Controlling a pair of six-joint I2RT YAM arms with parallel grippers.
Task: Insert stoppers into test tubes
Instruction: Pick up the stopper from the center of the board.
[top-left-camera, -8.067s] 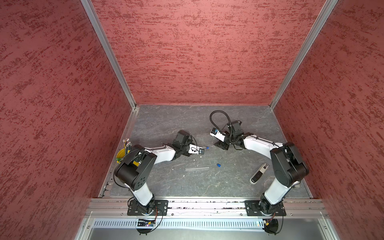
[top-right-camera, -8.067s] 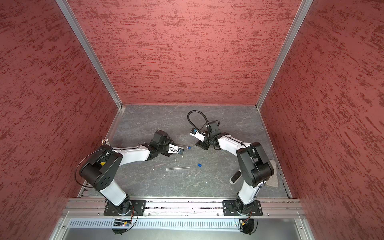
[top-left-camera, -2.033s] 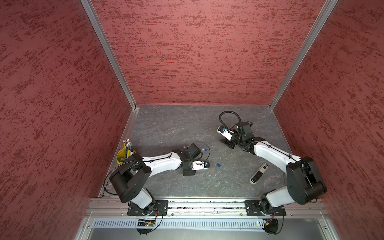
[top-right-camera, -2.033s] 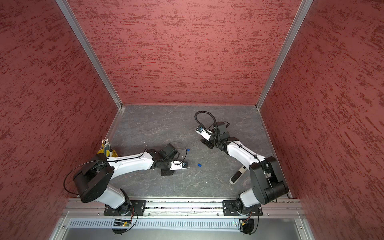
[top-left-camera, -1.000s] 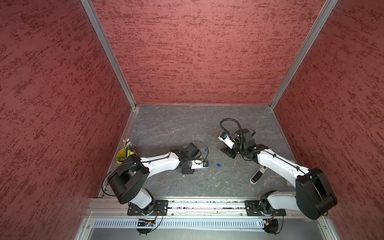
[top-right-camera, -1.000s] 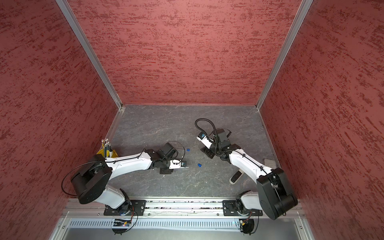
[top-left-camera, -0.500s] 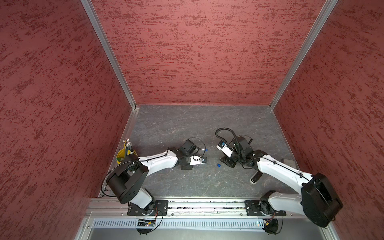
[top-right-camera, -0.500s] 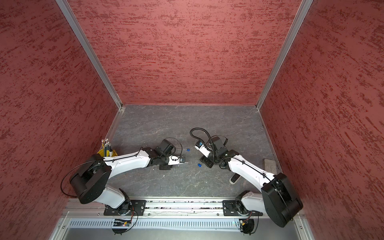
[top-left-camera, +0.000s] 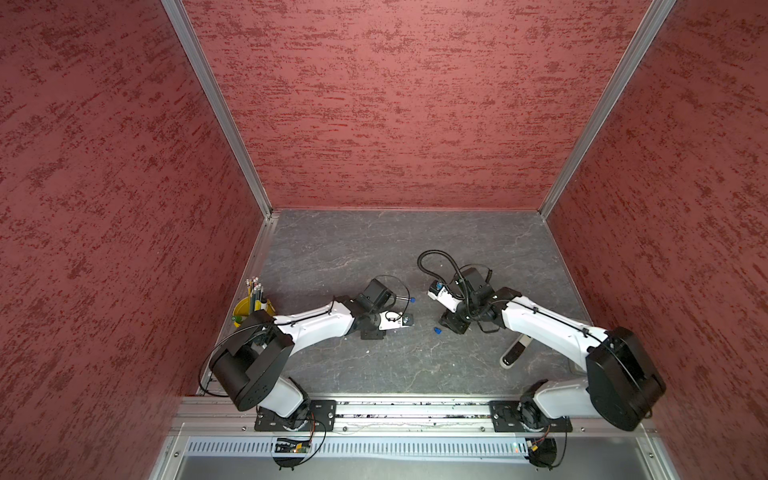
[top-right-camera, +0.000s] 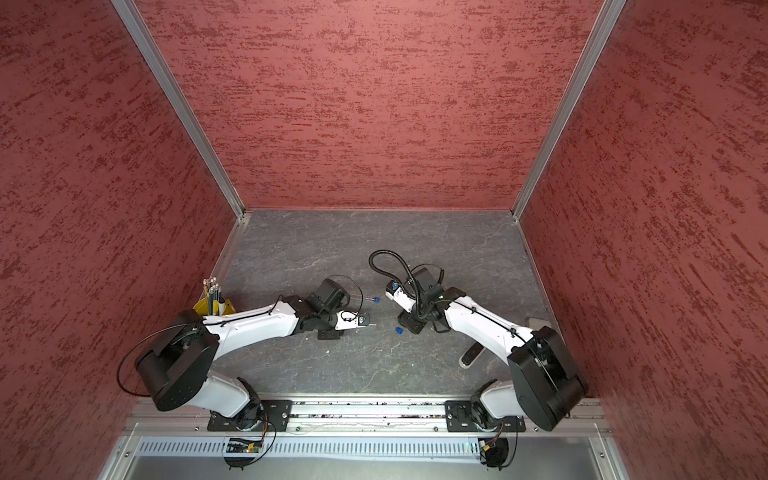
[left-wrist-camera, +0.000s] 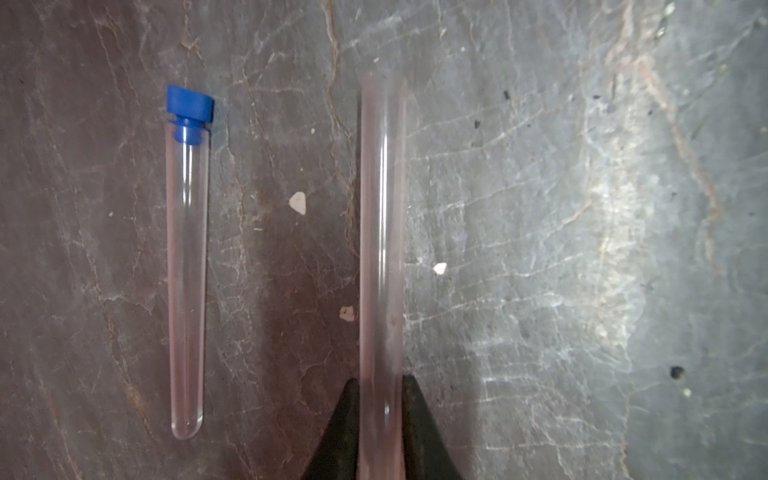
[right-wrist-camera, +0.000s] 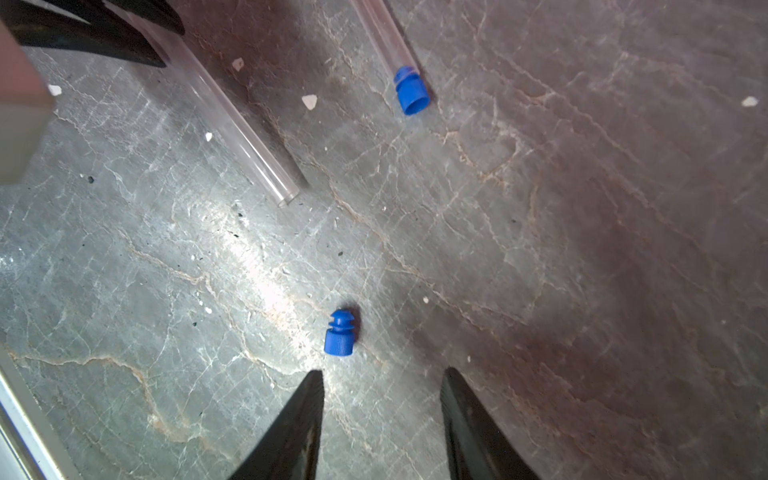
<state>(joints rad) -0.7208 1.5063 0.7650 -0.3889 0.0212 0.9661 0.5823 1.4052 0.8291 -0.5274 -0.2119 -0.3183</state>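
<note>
R arm neared loose stopper; L fingers clamp tube, prob. lifted

I think this is a robot lab booth. Rough red walls shut me in on three sides, metal posts stand in the corners, and I am bolted to a metal rail by the grey stone floor.
</note>
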